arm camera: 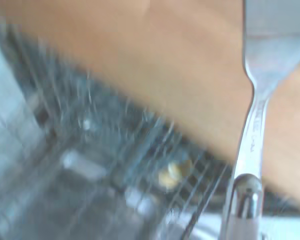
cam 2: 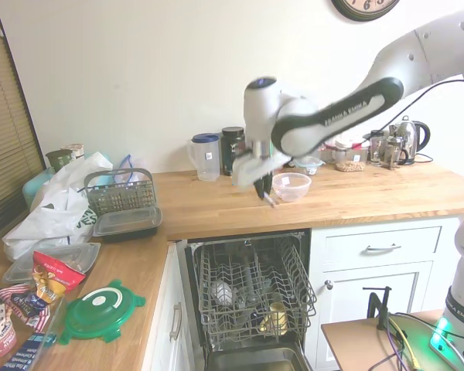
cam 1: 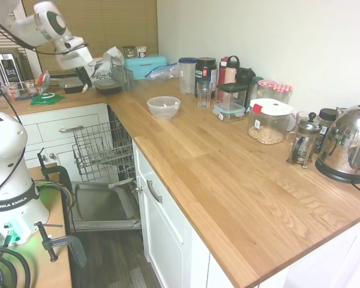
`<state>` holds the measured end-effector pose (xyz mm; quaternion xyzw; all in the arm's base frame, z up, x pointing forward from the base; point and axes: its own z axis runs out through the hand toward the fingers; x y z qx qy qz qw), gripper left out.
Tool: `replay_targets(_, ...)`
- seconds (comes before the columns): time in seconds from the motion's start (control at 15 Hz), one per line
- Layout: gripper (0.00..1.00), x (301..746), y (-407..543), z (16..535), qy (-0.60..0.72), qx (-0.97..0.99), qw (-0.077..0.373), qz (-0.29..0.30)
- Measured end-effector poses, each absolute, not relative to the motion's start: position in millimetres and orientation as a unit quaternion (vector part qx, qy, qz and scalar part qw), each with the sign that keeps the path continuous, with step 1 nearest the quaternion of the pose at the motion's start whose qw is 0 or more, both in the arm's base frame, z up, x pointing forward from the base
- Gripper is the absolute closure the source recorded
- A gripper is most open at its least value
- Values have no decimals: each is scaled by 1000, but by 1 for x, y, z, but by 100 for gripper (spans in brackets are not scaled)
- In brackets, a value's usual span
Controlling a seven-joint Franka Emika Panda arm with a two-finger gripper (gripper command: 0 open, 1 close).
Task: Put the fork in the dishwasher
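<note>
One fork [arm camera: 252,135] hangs pinched in the claw [cam 2: 264,191], poised over the bench [cam 2: 356,197] edge directly above the open dishwasher [cam 2: 251,290], evidently so it can drop into the wire rack [cam 1: 102,150] below. Just behind stands a clear bowl [cam 2: 291,186], with jars lining the wall beyond.

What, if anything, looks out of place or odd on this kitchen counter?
A grey cutlery basket sits on the counter instead of in the open dishwasher. A green lid lies loose near the counter's edge. Nothing looks spilled or broken.
</note>
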<state>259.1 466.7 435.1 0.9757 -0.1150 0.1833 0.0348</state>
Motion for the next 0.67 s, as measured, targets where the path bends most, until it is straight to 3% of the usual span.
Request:
replay_targets(0.27, 100, 262, 488, 320, -76, 974, 136, 164)
replay_targets(0.67, 100, 313, 507, 172, -71, 966, 228, 96)
